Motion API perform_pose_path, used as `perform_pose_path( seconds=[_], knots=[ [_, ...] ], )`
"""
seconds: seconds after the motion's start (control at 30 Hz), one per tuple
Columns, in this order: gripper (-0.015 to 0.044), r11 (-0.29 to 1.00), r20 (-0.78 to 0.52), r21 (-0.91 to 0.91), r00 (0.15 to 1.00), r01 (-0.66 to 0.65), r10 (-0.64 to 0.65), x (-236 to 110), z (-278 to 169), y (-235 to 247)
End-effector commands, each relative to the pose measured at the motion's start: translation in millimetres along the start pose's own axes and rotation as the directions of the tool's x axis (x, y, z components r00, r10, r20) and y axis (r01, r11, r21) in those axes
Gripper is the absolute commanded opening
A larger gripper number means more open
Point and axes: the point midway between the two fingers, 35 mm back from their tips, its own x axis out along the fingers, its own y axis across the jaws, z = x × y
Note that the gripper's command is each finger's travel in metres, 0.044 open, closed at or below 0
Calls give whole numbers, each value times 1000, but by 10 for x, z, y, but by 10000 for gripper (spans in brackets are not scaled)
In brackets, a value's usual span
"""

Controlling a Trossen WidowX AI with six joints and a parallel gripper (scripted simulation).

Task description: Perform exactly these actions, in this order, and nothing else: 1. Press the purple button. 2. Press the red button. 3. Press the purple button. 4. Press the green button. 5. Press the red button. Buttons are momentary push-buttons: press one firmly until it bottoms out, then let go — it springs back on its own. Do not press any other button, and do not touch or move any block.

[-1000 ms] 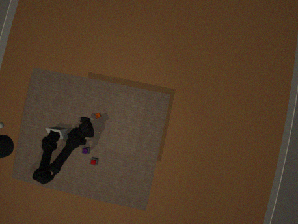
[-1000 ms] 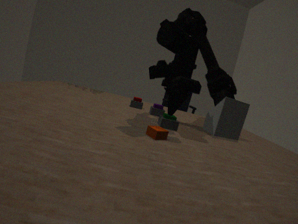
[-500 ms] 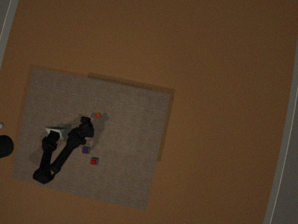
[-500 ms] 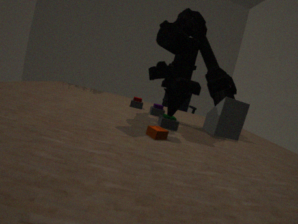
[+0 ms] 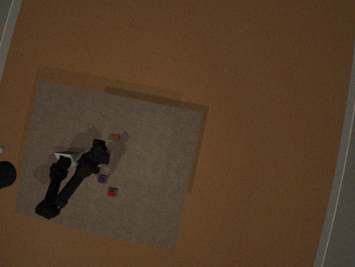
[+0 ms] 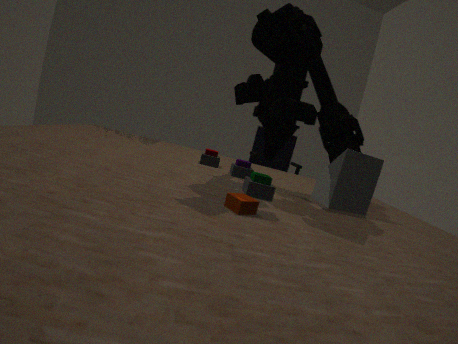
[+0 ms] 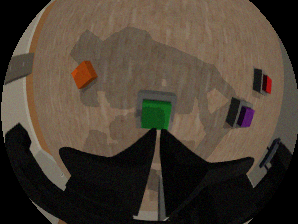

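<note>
My gripper (image 7: 157, 132) (image 5: 101, 151) is shut on nothing. Its fingertips point at the near edge of the green button (image 7: 157, 113) (image 6: 260, 178), which sits on a grey base. I cannot tell whether they touch it. In the top view the arm hides the green button. The purple button (image 7: 246, 116) (image 5: 101, 178) (image 6: 243, 163) and the red button (image 7: 266, 84) (image 5: 112, 192) (image 6: 211, 152) lie in a row beyond it, off to the right in the wrist view. In the exterior view the fingers blend into the dark shape behind them.
An orange block (image 7: 84, 74) (image 5: 116, 136) (image 6: 242, 203) lies close to the green button on the side away from the purple one. A grey box (image 6: 355, 181) (image 5: 67, 157) stands beside the arm. All rest on a light brown wood-grain tabletop.
</note>
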Motion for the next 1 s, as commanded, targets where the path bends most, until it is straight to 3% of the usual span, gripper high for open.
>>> perform_pose_path(
  seconds=[0.0,0.33,0.63,0.87,0.97],
  knots=[
    [20,1000,13,8,1000,-20,19,-481,20,20],
    [20,1000,12,6,1000,-27,27,-597,86,-57],
    [20,998,21,1,998,-57,57,-619,788,-1237],
    [20,1000,19,11,1000,-10,10,-578,873,-2224],
    [20,1000,18,11,1000,-6,5,-576,866,-2288]
  ],
)
